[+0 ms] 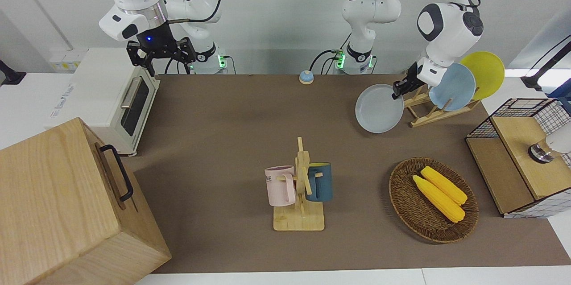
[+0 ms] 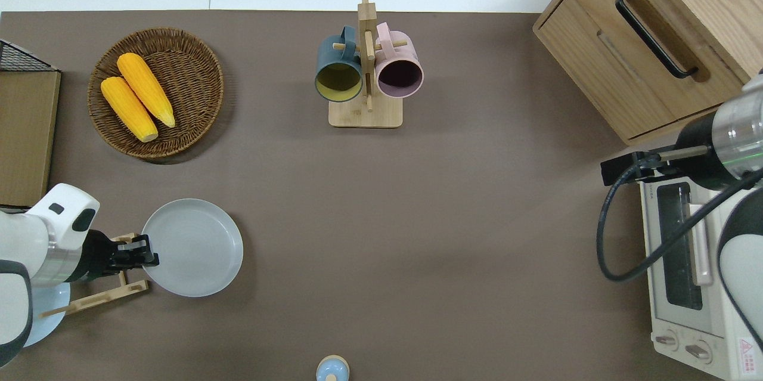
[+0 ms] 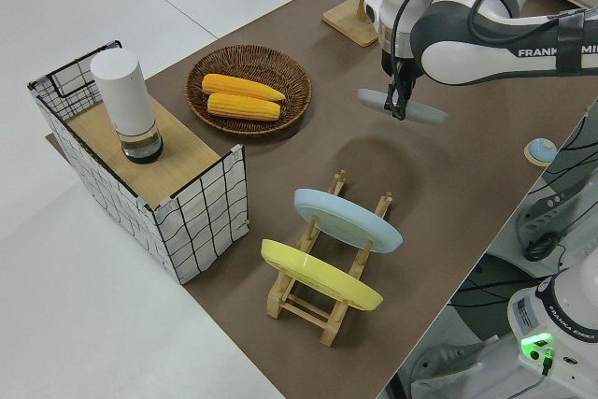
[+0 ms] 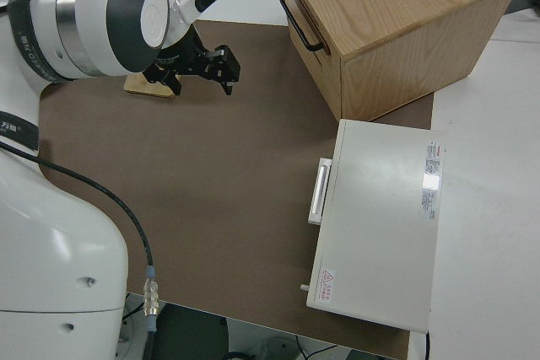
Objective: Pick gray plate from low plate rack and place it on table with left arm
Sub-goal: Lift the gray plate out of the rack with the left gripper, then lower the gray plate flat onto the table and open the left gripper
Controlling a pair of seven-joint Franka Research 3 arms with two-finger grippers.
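gray plate gripped by left end effector, above table

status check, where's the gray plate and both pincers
Left pincer shut on gray plate rim, plate airborne, out of low plate rack. Right arm parked, pincer open. Bare table under plate.
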